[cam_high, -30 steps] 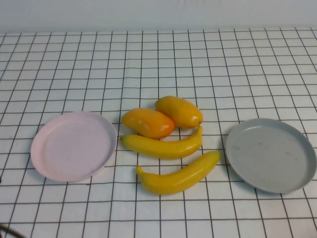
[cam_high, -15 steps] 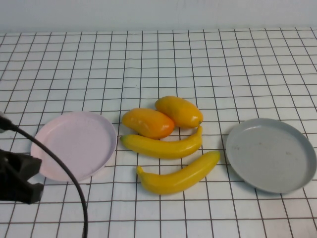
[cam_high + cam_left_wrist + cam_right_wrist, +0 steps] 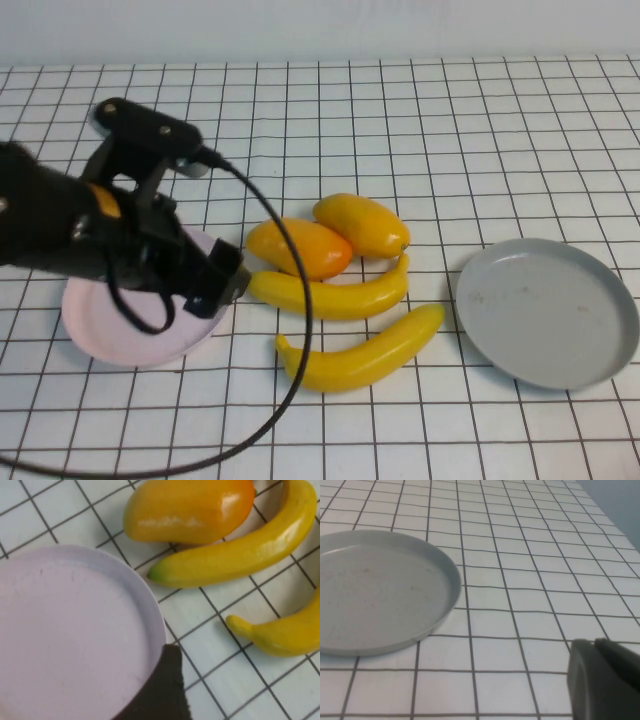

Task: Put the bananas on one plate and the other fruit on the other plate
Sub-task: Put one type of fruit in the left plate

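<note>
Two bananas (image 3: 330, 295) (image 3: 365, 355) lie side by side mid-table, and two orange-yellow mango-like fruits (image 3: 298, 248) (image 3: 362, 226) touch each other just behind them. The pale pink plate (image 3: 110, 335) lies at the left, the grey plate (image 3: 545, 310) at the right; both hold nothing. My left gripper (image 3: 220, 282) hovers over the pink plate's right rim, open and empty, close to the nearer fruit and the rear banana's tip. In the left wrist view one of its fingers (image 3: 167, 685) shows beside the pink plate (image 3: 65, 630), fruit (image 3: 187, 510) and bananas (image 3: 240, 550). My right gripper (image 3: 596, 644) is shut, beside the grey plate (image 3: 380, 590).
The table wears a white cloth with a black grid (image 3: 450, 150). The left arm's black cable (image 3: 290, 380) loops over the table in front of the pink plate. A pale wall runs along the far edge.
My left arm has swung in from the lower left and come down over the pink plate, its gripper now by the plate's right rim. The fruit and plates have not moved.
</note>
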You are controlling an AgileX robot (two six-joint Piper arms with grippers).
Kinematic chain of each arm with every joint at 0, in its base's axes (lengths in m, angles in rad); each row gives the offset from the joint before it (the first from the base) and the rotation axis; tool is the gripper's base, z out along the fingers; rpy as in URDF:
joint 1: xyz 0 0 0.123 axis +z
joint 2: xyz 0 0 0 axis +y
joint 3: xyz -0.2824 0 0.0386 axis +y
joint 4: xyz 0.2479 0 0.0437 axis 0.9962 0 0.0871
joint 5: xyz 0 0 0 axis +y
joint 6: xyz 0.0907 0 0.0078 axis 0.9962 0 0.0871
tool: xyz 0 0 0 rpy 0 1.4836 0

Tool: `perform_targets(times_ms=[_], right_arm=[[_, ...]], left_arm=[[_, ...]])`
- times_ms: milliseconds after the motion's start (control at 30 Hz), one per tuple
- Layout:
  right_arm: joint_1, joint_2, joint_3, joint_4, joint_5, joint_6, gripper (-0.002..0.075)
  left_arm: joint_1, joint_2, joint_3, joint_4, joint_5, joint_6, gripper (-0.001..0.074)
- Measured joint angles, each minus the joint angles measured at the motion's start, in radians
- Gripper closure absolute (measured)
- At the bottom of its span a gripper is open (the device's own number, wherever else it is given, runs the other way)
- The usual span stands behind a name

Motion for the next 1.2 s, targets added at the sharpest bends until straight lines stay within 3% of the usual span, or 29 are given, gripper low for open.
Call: perform_targets(times_ms=[167, 300, 500, 833, 1200], right_arm=[[0.000, 0.000, 0.000, 0.000, 0.000, 0.000, 0.0742], [0.000, 0.000, 0.000, 0.000, 0.000, 0.000, 0.0742], [0.000, 0.000, 0.000, 0.000, 0.000, 0.000, 0.0742], [0.000, 0.000, 0.000, 0.000, 0.000, 0.000, 0.0742], [0.000, 0.000, 0.000, 0.000, 0.000, 0.000, 0.0742]], left_arm=[[-0.047, 0.187, -0.147, 0.052, 0.026, 0.022, 0.0072], [-0.079, 0.306, -0.225, 0.064, 0.040, 0.184, 0.0072], [-0.098, 0.395, -0.237, 0.064, -0.008, 0.428, 0.0073], [-0.074, 0.428, -0.239, 0.087, -0.260, 0.503, 0.0072], [-0.057, 0.514, -0.240, 0.064, -0.267, 0.654, 0.0073]])
